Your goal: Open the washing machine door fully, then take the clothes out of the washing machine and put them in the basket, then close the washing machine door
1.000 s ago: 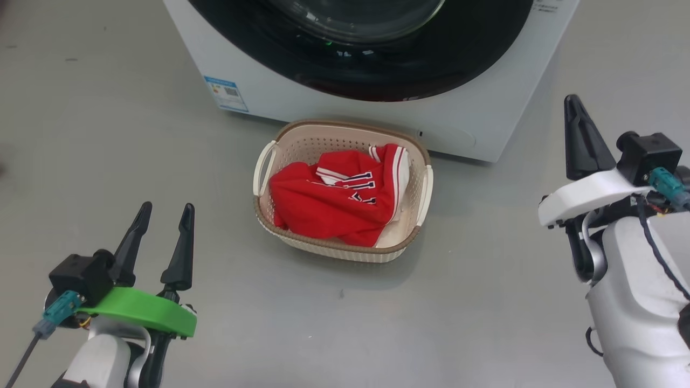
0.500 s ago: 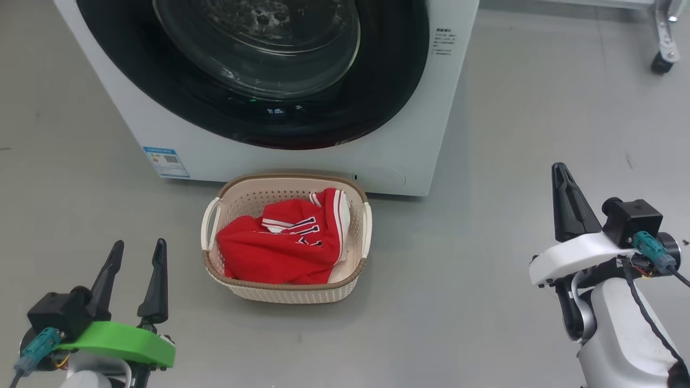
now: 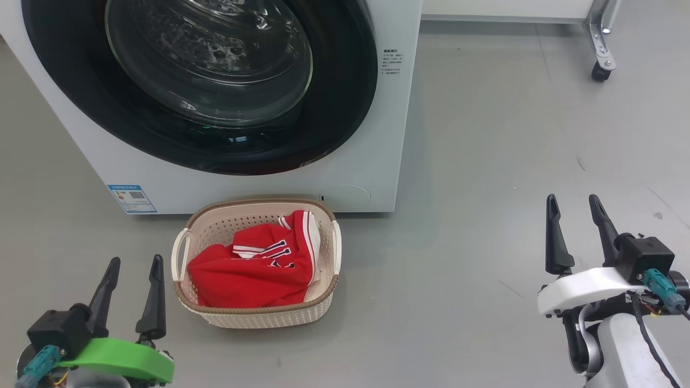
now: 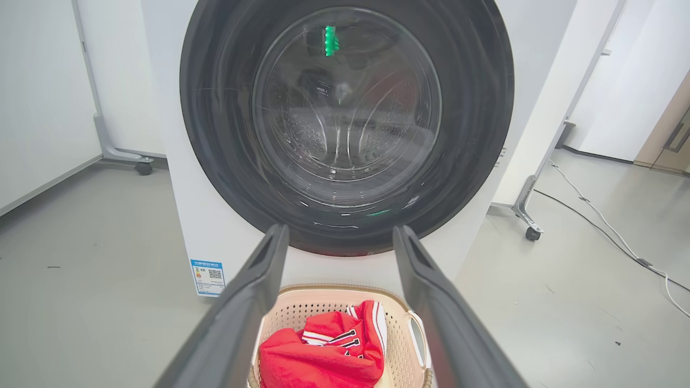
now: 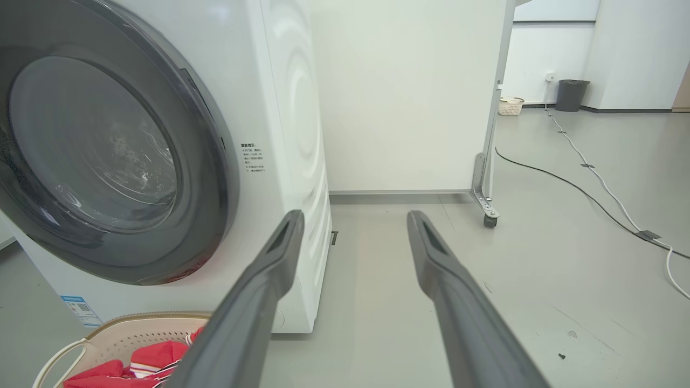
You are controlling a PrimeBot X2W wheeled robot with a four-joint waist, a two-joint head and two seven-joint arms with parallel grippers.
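lying crumpled: red clothes [image 3: 242, 275] | perforated cream basket [image 3: 259, 319] | glossy round door [image 3: 345, 108]

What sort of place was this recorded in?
Probably a lab or test space, not a home laundry: the washing machine stands free on a bare grey floor, a white partition panel on castors stands beside it, and a cable runs across the floor.

White washing machine [image 3: 386, 141], its black-rimmed glass door [image 3: 207, 59] shut, red clothes [image 3: 248, 272] heaped in cream basket [image 3: 259, 319] just before it
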